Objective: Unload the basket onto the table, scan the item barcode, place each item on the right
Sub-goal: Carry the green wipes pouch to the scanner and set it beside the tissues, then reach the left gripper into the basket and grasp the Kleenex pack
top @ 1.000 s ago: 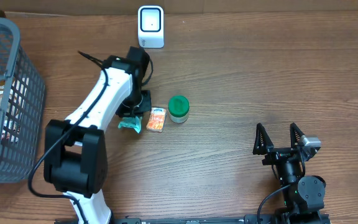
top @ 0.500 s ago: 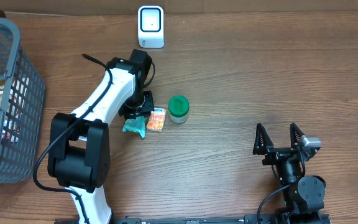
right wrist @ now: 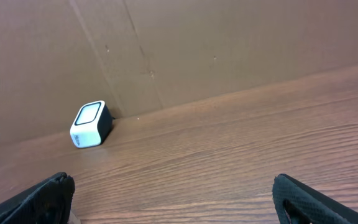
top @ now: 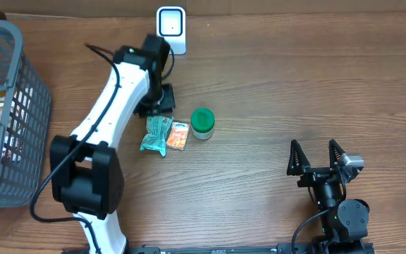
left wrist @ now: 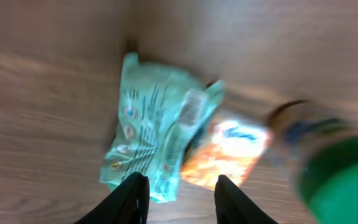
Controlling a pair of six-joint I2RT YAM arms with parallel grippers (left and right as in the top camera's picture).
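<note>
Wooden table (top: 273, 106), with a white scanner (top: 170, 29) at its far edge. A teal packet (top: 155, 134) lies flat, touching an orange packet (top: 178, 135) beside a green-lidded jar (top: 202, 122). The left gripper (left wrist: 179, 186) hovers by the teal packet's far end, fingers apart and empty. The right gripper (top: 318, 156) sits spread wide, well apart.

The wooden desk (top: 273, 92) carries a white barcode scanner (top: 170, 29) at its far edge. Near the middle lie a teal packet (top: 155, 135), an orange packet (top: 178, 135) touching it, and a green-lidded jar (top: 202, 122) just beside. A grey basket (top: 30, 120) stands at the left.
</note>
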